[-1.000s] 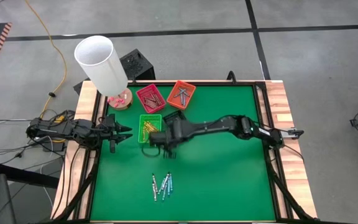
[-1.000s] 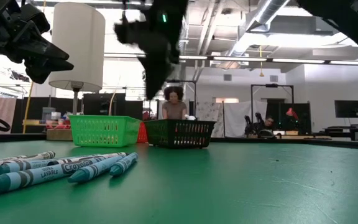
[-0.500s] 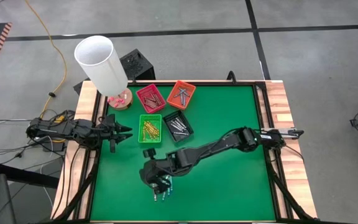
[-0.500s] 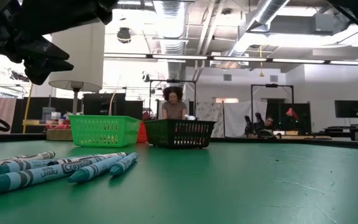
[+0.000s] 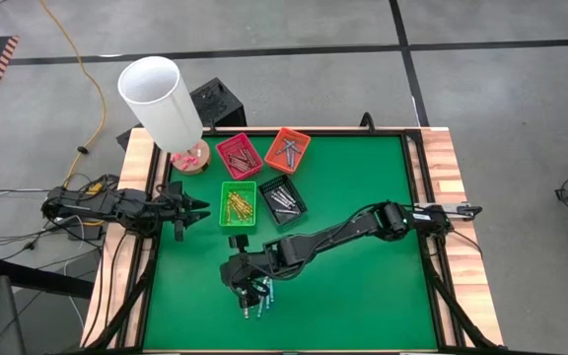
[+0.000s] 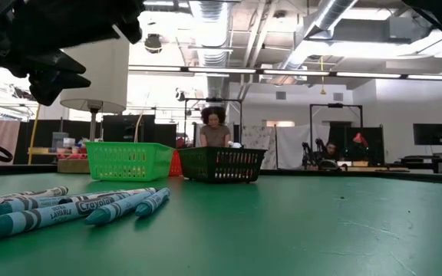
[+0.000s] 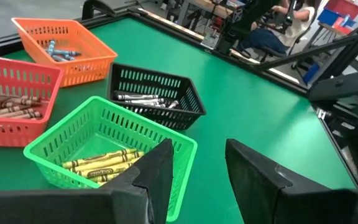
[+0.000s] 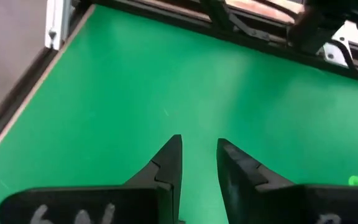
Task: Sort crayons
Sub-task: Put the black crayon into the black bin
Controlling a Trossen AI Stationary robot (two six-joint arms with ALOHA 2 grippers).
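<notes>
Since a second ago the right hand [image 5: 251,293] has swung from the trays to the loose light-blue and grey-white crayons [image 5: 260,305] on the green felt surface [image 5: 363,296]. Low view: those crayons [image 6: 67,208] lie flat at near left. Left wrist: left hand [image 7: 197,165] parted, empty, near the green plastic tray [image 7: 107,149]. Right wrist: fingers [image 8: 169,163] slightly apart, holding nothing.

Overhead looks down; low level; both share crayons [image 6: 75,208].
</notes>
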